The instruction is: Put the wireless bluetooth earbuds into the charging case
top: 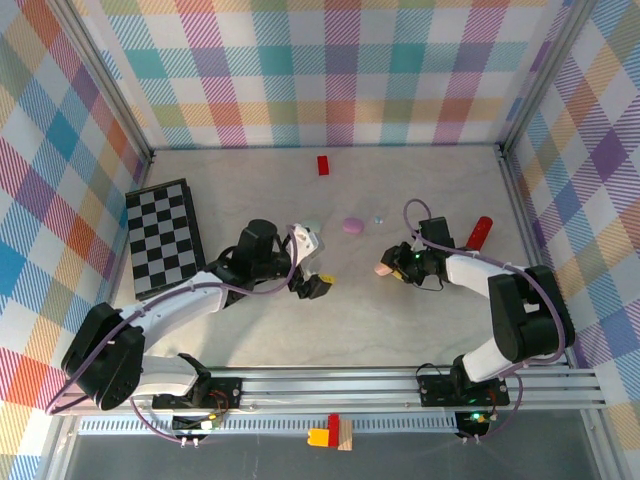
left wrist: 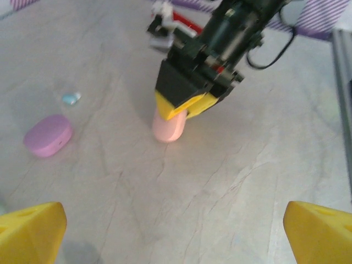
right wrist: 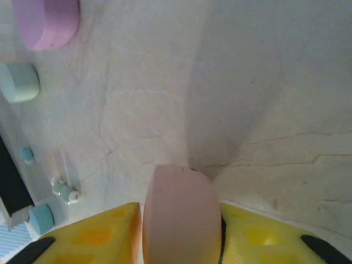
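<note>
A pink pebble-shaped case [top: 382,268] stands on its edge on the table, between the yellow fingers of my right gripper [top: 390,268]. In the right wrist view the pink case [right wrist: 181,214] fills the gripper [right wrist: 179,220]; one finger touches it and a thin gap shows on the other side. The left wrist view has the same case [left wrist: 169,126] under the right gripper [left wrist: 184,107]. A lilac case [top: 352,226] lies closed behind, with a light blue earbud [top: 378,220] beside it. My left gripper [top: 318,285] is wide open well above the table [left wrist: 176,236].
A pale mint case [right wrist: 19,81] lies past the lilac one [right wrist: 47,22], with several tiny buds [right wrist: 66,190] farther on. A checkerboard [top: 163,235] lies at the left, a red block [top: 323,165] at the back wall, and a red object [top: 480,232] at the right. Plaid walls enclose the table.
</note>
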